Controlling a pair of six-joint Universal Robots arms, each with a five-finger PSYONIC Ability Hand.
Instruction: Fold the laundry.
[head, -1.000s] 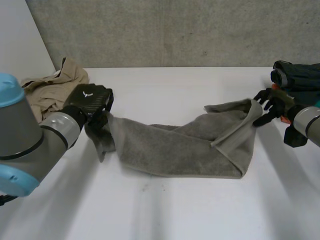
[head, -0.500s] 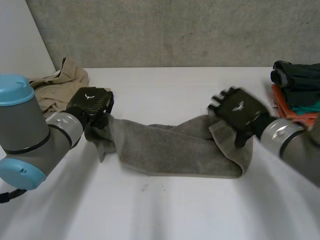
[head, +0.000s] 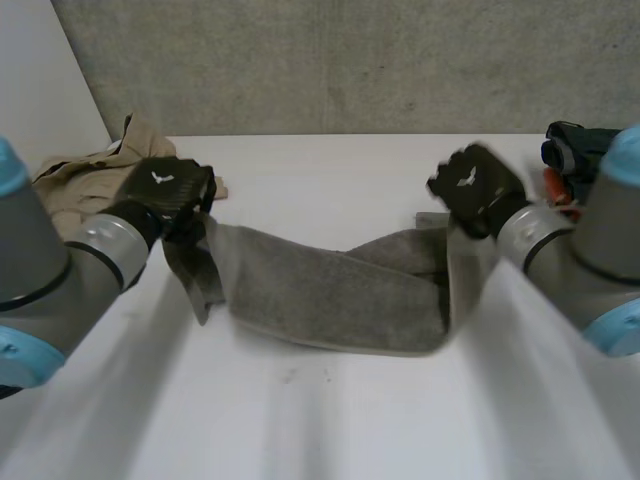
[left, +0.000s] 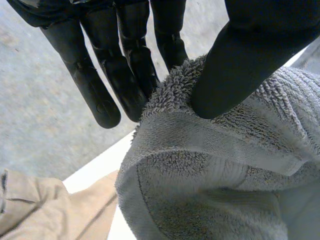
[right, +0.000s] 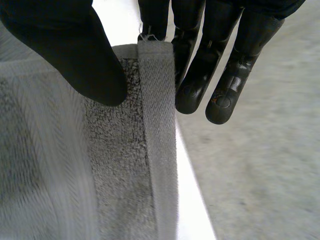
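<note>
Robotics lab, test-bench look. Bare concrete wall (head: 350, 60) at back, plain white table (head: 330, 170) against it. Two robot arms over table (grey joints, light-blue caps): left arm (head: 60, 270), right arm (head: 570, 250). Laundry as test material: grey towel (head: 320, 290) mid-table, beige garment heap (head: 90, 175) one side, folded stack (head: 575, 150) other side.

A white counter (head: 330, 420) spreads across the foreground, its surface matte and plain, with a small dark speck (head: 291, 376) towards the near side; its far edge meets a grey concrete wall (head: 350, 60) that runs across the back; the concrete is rough and mottled, dotted with small pits; at the left a smooth white wall (head: 40, 80) stands at an angle to the concrete one, the two joining in a slanting corner line; the light is even and soft, without glare.
</note>
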